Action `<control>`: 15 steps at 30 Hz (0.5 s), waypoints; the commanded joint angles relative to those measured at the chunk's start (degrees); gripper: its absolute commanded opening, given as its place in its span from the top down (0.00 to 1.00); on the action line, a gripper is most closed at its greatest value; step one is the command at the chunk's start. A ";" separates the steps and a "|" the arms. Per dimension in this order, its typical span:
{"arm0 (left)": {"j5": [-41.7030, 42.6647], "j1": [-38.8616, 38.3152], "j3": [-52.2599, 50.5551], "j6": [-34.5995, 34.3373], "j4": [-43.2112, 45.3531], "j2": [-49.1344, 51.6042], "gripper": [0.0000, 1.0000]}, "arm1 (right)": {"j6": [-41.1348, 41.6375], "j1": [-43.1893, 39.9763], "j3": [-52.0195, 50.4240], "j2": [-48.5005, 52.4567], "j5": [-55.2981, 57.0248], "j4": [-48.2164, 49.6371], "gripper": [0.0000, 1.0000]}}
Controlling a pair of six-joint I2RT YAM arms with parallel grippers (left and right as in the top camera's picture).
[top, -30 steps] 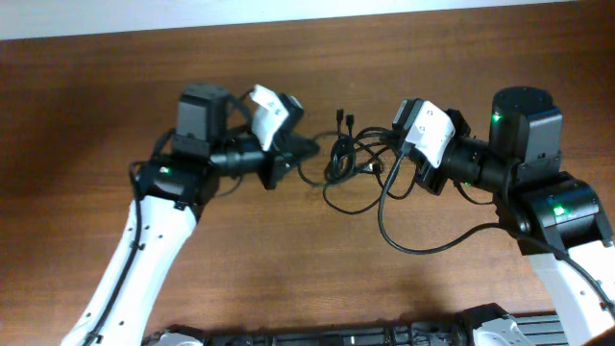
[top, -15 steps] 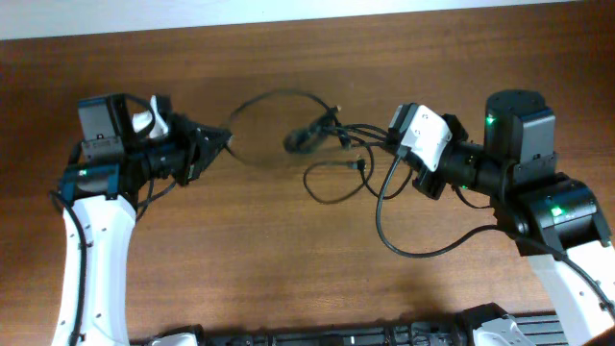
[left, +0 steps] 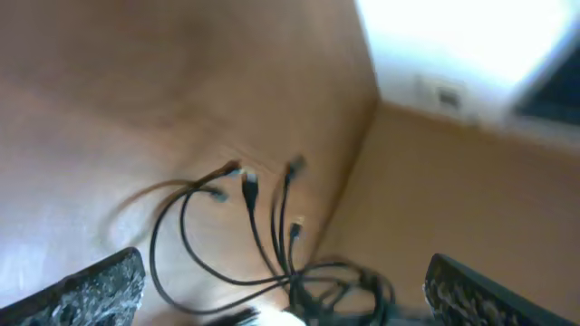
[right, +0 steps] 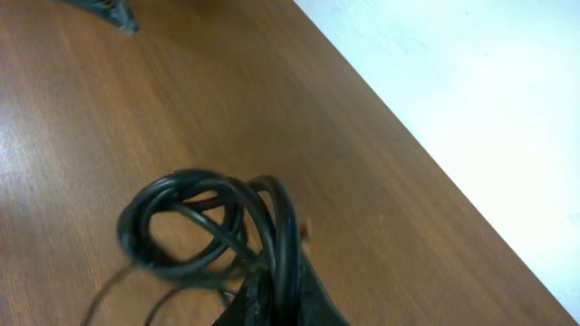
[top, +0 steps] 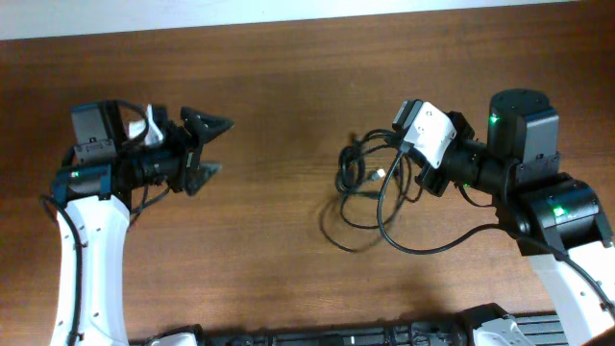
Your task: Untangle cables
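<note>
Table (top: 288, 86): beneath everything, seen from overhead.
Cables (top: 357, 183): hanging from the right gripper above the table, toward 3 o'clock from its middle; loose loops trail to 6 o'clock of the bunch.
Right gripper (top: 392, 152): at the bunch's 2 o'clock, touching it.
Left gripper (top: 211, 147): at 9 o'clock of the cables, well apart.

desk (top: 288, 279): we see warm reddish-brown wood with a fine, streaky grain.
cables (top: 342, 173): we see them black all over, with small pale tips on some plugs.
left fingers (top: 208, 124): black; in the left wrist view we note a grey speckled sheen.
left arm (top: 88, 255): white shell, black joints, one small green light.
right arm (top: 588, 288): we see the same white and black, with two green lights.
</note>
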 commanded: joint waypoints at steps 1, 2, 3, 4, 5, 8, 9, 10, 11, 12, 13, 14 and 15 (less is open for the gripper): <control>13.70 -1.14 0.22 24.74 1.73 -0.09 0.01 | 5.46 -0.26 1.40 -1.09 -0.74 2.01 0.96; 15.06 -1.75 0.22 27.41 1.75 -0.09 0.00 | 7.04 -0.26 1.40 -1.07 -0.76 2.56 0.96; 16.13 -2.64 0.22 30.10 1.75 -0.09 0.03 | 10.34 -0.26 1.40 -1.09 -0.74 3.56 0.96; 16.65 -3.54 0.22 31.76 1.77 -0.09 0.05 | 12.31 -0.26 1.40 -1.09 -0.74 4.22 0.96; 17.29 -4.50 0.22 33.59 1.95 -0.09 0.06 | 15.41 -0.26 1.40 -1.09 -0.74 5.18 0.96; 17.64 -8.83 0.22 41.13 3.74 -0.09 0.04 | 29.81 -0.26 1.40 -1.09 -0.74 9.33 0.96; 17.59 -10.82 0.22 42.95 5.27 -0.09 0.02 | 34.56 -0.26 1.40 -1.09 -0.74 10.51 0.96; 17.44 -12.24 0.22 43.41 6.84 -0.09 0.00 | 38.14 -0.26 1.40 -1.09 -0.76 11.39 0.96; 17.14 -13.90 0.22 43.36 9.29 -0.09 0.01 | 41.66 -0.26 1.40 -1.09 -0.76 12.13 0.96; 16.98 -15.72 0.22 43.39 12.70 -0.09 0.01 | 44.98 -0.26 1.40 -1.09 -0.76 12.70 0.96; 17.07 -16.85 0.22 43.36 14.95 -0.09 0.01 | 46.42 -0.26 1.40 -1.09 -0.76 12.83 0.96; 17.42 -18.12 0.22 43.41 17.18 -0.17 0.01 | 47.54 -0.26 1.40 -1.09 -0.76 12.94 0.96; 17.40 -19.34 0.22 44.02 19.15 -0.26 0.01 | 48.61 -0.26 1.40 -1.09 -0.74 13.07 0.96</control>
